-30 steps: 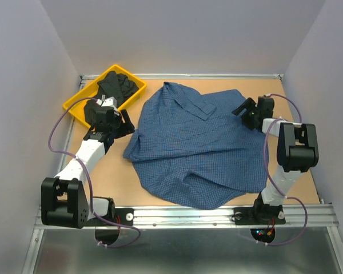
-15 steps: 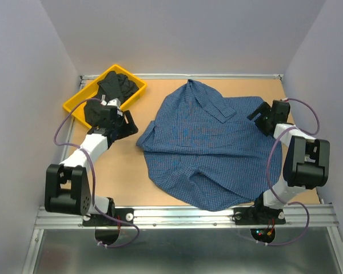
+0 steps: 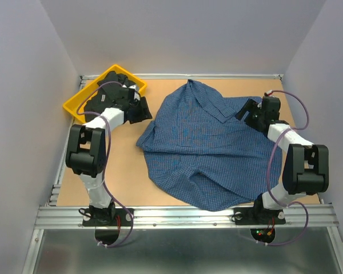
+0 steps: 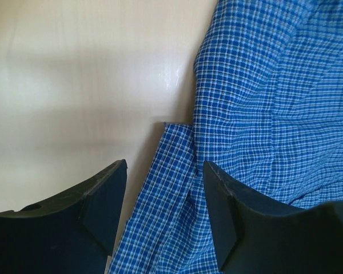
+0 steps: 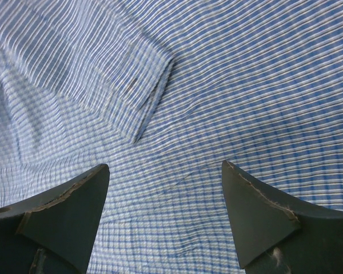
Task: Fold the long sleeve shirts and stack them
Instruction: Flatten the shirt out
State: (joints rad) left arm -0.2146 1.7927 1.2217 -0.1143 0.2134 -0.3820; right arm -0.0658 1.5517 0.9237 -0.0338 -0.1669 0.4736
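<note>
The black shirt [image 3: 124, 79] is partly hidden by the left arm [image 3: 97, 123] in the yellow bin [image 3: 74, 104], the blue checked shirt [image 3: 203, 151] is spread on the surface [image 3: 120, 171] with bare room leftward, and the left gripper [image 4: 163, 171] and right gripper [image 5: 166, 168] are held apart, empty, the left above its left edge, the right above the cloth well inside its edges.

A robotics lab cell: plain pale walls [image 3: 23, 114] box in a wooden tabletop [image 3: 123, 171], aluminium rail [image 3: 183, 216], yellow bin [image 3: 72, 106] behind the left claw [image 3: 144, 111].

Left arm [image 3: 84, 151], right arm [image 3: 306, 168]: white links, black joints, purple cables [image 3: 267, 174]; black wedge pincer fingers [image 4: 74, 217].
</note>
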